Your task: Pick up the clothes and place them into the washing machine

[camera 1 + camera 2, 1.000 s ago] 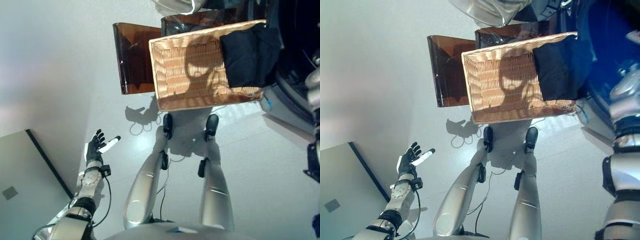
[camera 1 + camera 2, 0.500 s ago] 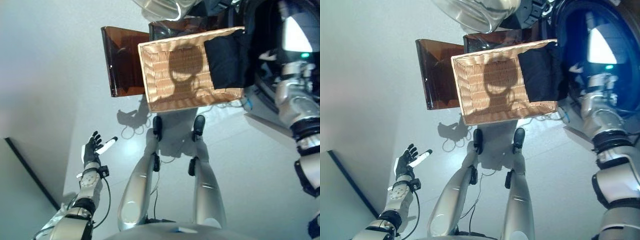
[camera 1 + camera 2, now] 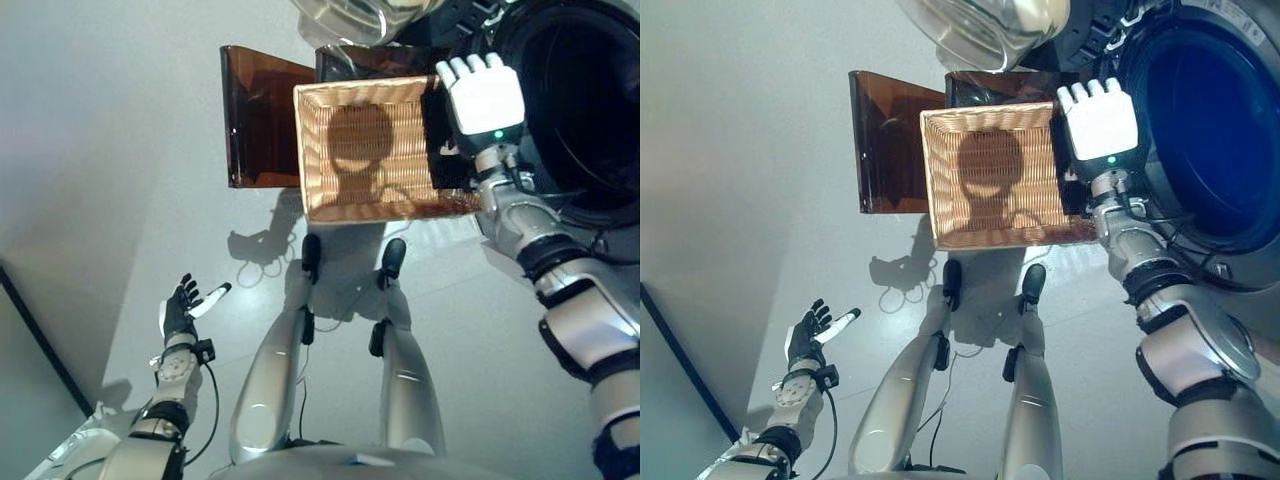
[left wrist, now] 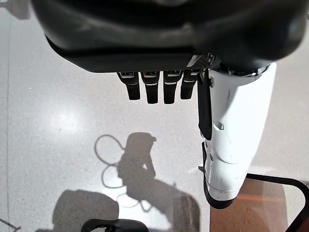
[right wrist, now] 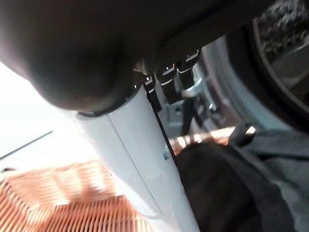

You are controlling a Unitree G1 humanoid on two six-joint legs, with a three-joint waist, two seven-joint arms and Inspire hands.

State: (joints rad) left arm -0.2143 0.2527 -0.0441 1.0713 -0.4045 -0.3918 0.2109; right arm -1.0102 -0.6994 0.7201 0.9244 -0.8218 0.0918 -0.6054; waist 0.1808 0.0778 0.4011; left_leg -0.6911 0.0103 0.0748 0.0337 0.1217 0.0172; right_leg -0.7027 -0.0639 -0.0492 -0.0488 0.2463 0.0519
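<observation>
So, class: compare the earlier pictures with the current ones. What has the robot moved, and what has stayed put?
The right hand has swung in from the right and now hovers, fingers straight, above the dark clothes at the right end of the wicker basket; it has not gripped them. The left hand stays open and idle, low on the left. Basket, clothes and washing machine have not moved; the camera shifted slightly.

Laundry area, prob. home: front-load washer [image 3: 1215, 130] w/ door [image 3: 980, 30] open, wicker basket [image 3: 375, 150], pale glossy floor [image 3: 110, 150].
</observation>
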